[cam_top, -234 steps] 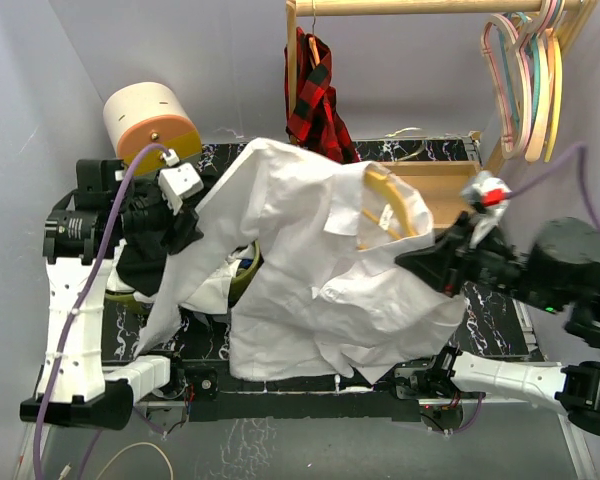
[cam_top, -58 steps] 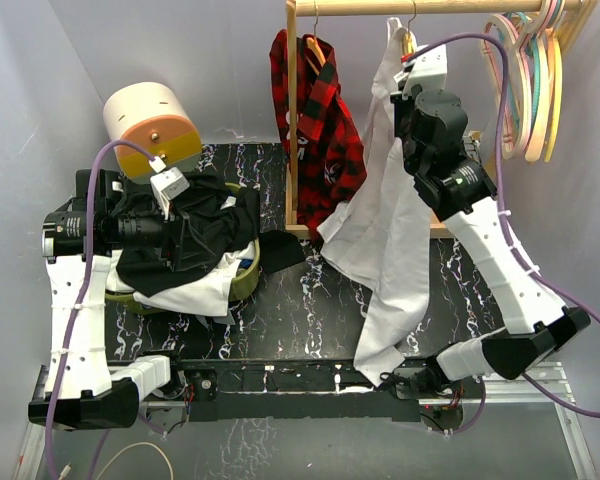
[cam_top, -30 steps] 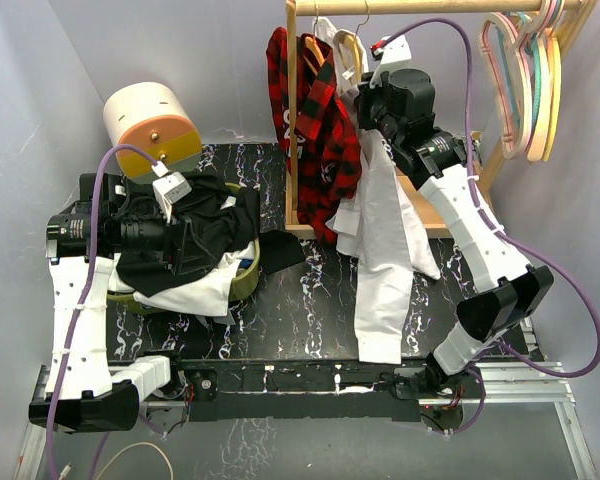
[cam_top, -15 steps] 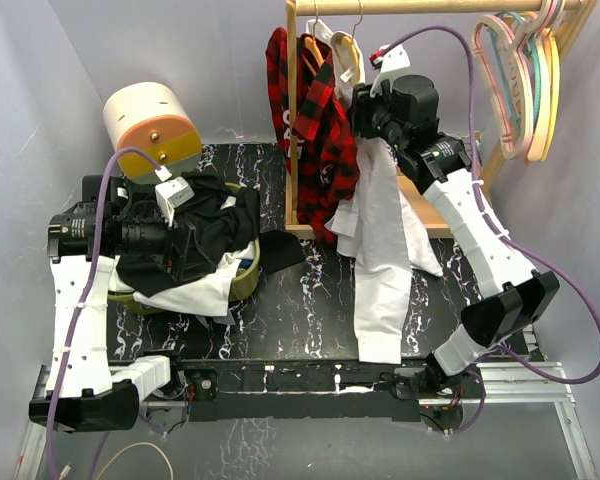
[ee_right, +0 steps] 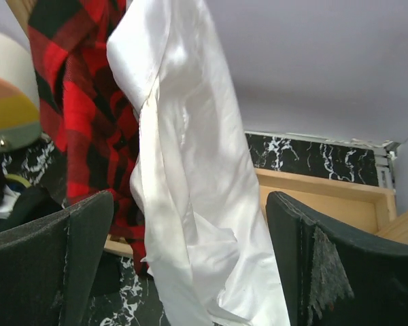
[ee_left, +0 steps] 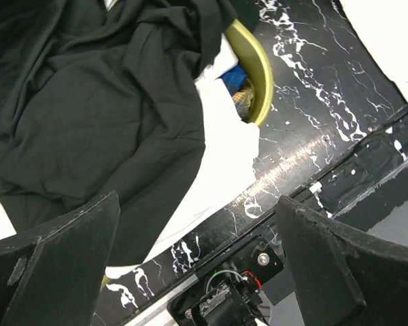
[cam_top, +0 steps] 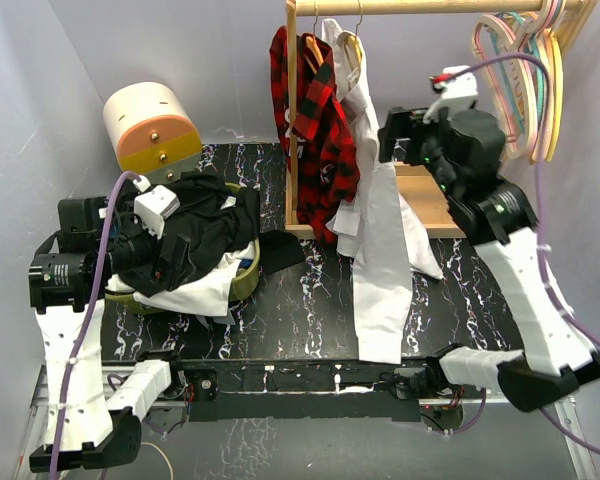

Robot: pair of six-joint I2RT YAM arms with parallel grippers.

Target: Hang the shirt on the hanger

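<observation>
The white shirt [cam_top: 378, 235] hangs on the pale yellow hanger [cam_top: 352, 46], whose silver hook sits over the wooden rail [cam_top: 440, 7]. Its long tail reaches down to the table's near edge. My right gripper [cam_top: 390, 140] stands open just right of the shirt, apart from it. In the right wrist view the shirt [ee_right: 190, 156] hangs free in front of the right gripper [ee_right: 189, 210], with nothing between the fingers [ee_right: 61, 265]. My left gripper [cam_top: 170, 255] is open over the black garment [cam_top: 195, 215]; in the left wrist view that gripper [ee_left: 197, 217] holds nothing.
A red-and-black plaid shirt [cam_top: 315, 110] hangs right beside the white one. Pastel hangers [cam_top: 525, 70] bunch at the rail's right end. The rack's wooden base [cam_top: 435, 200] lies behind. An olive basket [ee_left: 258, 68] holds clothes at left, with a cream and yellow drum [cam_top: 150, 125] behind it.
My right gripper opened, let go at the hanger and drew back to the right; the shirt stays hanging. My left gripper opened wider and its arm shifted down and left.
</observation>
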